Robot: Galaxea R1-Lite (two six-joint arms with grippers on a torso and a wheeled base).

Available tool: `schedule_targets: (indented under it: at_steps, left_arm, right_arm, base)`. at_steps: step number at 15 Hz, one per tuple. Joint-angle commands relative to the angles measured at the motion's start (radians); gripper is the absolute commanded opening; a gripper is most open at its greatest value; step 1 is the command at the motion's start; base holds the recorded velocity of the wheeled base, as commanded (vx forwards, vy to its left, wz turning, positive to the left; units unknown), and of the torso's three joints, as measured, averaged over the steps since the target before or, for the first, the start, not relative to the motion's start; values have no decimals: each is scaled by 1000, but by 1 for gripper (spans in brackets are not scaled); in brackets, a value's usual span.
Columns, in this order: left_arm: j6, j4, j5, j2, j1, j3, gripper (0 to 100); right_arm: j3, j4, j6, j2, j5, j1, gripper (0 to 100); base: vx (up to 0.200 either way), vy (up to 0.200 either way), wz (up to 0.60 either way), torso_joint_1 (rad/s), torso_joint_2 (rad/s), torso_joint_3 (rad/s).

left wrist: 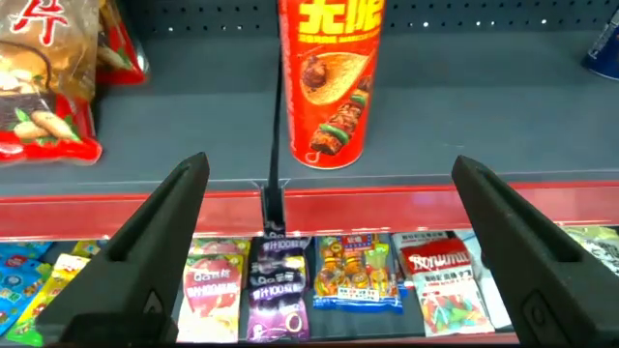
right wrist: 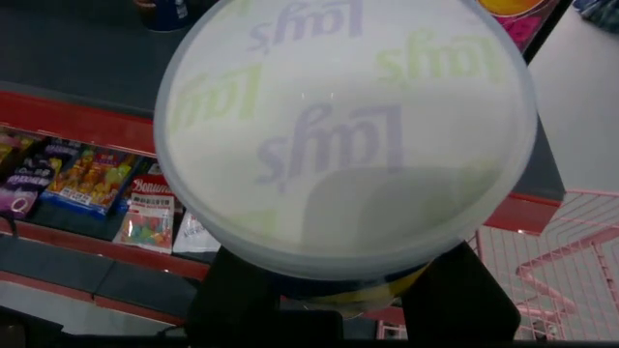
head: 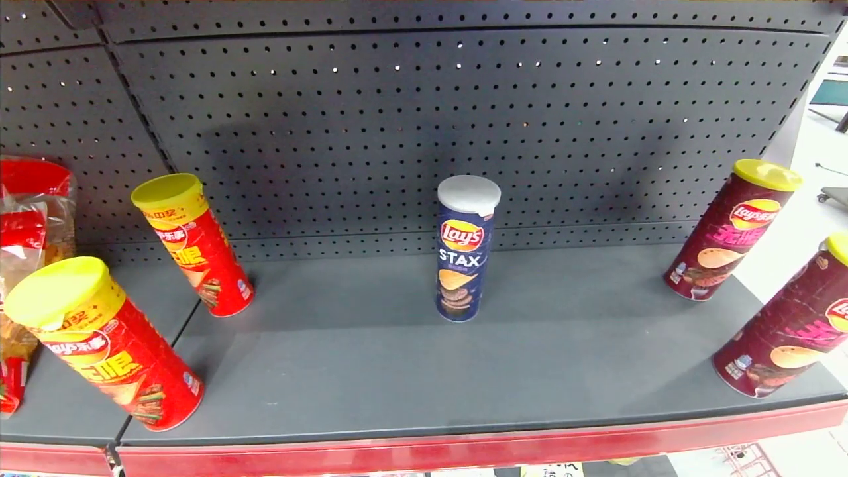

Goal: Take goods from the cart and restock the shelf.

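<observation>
A chips can with a pale translucent lid (right wrist: 343, 135) sits lid-first close to the right wrist camera, and my right gripper (right wrist: 348, 304) is shut on its body below the lid. It is in front of the shelf's red front edge (right wrist: 68, 111). My left gripper (left wrist: 329, 256) is open with nothing between its fingers (left wrist: 145, 261); it is level with the shelf's red edge (left wrist: 387, 205), facing a red chips can (left wrist: 332, 82). On the grey shelf board (head: 371, 371) a blue can (head: 466, 248) stands upright in the middle.
Two red cans (head: 192, 245) (head: 106, 344) stand at the left, two maroon cans (head: 729, 232) (head: 788, 324) at the right. Snack bags (head: 26, 218) lie far left. The board around the blue can is bare. Candy packets (left wrist: 353, 275) fill the lower shelf. A pink wire cart (right wrist: 571, 271) is beside the shelf.
</observation>
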Motion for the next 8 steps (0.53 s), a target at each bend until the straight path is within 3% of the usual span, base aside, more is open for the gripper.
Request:
schedule_targets:
  at_steps: [1, 3, 5, 8]
  left_arm:
    - [2, -2, -6, 4, 0, 0, 100]
    - [8, -4, -88, 0, 0, -2, 100]
    - [66, -7, -125, 0, 0, -2, 100]
    - [54, -7, -131, 3, 0, -2, 100]
  right_arm:
    - [1, 3, 0, 2, 0, 2, 0]
    - [0, 5, -2, 4, 0, 5, 0]
    - [1, 9, 0, 7, -3, 28, 0]
    - [1, 11, -2, 10, -14, 32, 0]
  base:
    - [0, 0, 0, 0, 0, 0]
    - [0, 0, 0, 0, 0, 0]
    - [0, 0, 0, 0, 0, 0]
    - [0, 0, 0, 0, 0, 0]
